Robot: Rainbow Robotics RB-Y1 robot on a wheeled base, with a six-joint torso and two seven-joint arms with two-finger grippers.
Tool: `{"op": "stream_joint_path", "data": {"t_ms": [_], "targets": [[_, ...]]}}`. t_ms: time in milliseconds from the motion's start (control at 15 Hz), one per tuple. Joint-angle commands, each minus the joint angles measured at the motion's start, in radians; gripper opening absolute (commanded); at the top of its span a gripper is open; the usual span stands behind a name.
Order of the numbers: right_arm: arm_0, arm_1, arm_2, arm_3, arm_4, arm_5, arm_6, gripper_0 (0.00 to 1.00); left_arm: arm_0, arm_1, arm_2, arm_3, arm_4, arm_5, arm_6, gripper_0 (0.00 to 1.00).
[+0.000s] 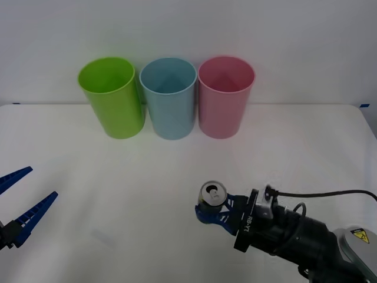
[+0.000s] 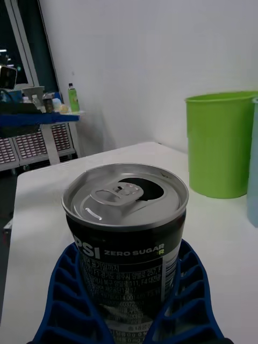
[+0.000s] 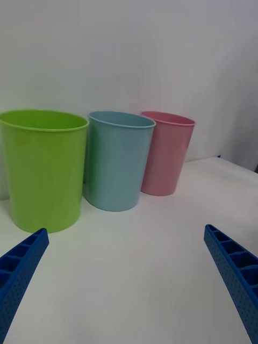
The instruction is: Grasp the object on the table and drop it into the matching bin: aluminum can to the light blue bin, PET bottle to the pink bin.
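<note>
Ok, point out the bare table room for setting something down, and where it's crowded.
Free: the broad white table between the bins and the arms, and the stretch right of the pink bin. Crowded: the back row, lime green bin, light blue bin and pink packed close together; also near-right, where the right end effector grips the can.

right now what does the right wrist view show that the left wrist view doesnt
Only the right wrist view shows the aluminum can, upright with an opened pull-tab top, held between the right hand's blue fingers, plus shelving with bottles in the room behind.

Only the left wrist view shows the pink bin, the light blue bin whole, and the left hand's fingers spread wide with nothing between them.

Both show the lime green bin, the white table and the pale wall; the right wrist view catches just an edge of the light blue bin.
</note>
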State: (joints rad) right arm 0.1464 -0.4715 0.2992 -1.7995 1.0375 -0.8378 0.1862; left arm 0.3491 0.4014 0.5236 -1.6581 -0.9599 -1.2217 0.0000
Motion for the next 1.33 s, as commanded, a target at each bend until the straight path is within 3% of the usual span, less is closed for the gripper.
{"op": "stream_joint_path", "data": {"t_ms": [67,467,733,933,1133,1333], "targets": [[0.005,0.007,-0.038,-0.073,-0.001,0.02,-0.077,0.0,0.0,0.0,0.0,0.0,0.0,0.0,0.0,1.0],[-0.013,0.01,-0.077,-0.202,-0.001,0.158,-0.234,0.0,0.0,0.0,0.0,0.0,0.0,0.0,0.0,1.0],[-0.088,0.039,-0.092,-0.208,0.018,0.207,-0.272,0.0,0.0,0.0,0.0,0.0,0.0,0.0,0.0,1.0],[-0.16,0.063,-0.088,-0.205,0.062,0.284,-0.31,0.0,0.0,0.0,0.0,0.0,0.0,0.0,0.0,1.0],[-0.218,0.1,-0.074,-0.205,0.148,0.345,-0.435,0.0,0.0,0.0,0.0,0.0,0.0,0.0,0.0,1.0],[-0.303,0.162,-0.066,-0.135,0.219,0.359,-0.481,0.0,0.0,0.0,0.0,0.0,0.0,0.0,0.0,1.0]]}}
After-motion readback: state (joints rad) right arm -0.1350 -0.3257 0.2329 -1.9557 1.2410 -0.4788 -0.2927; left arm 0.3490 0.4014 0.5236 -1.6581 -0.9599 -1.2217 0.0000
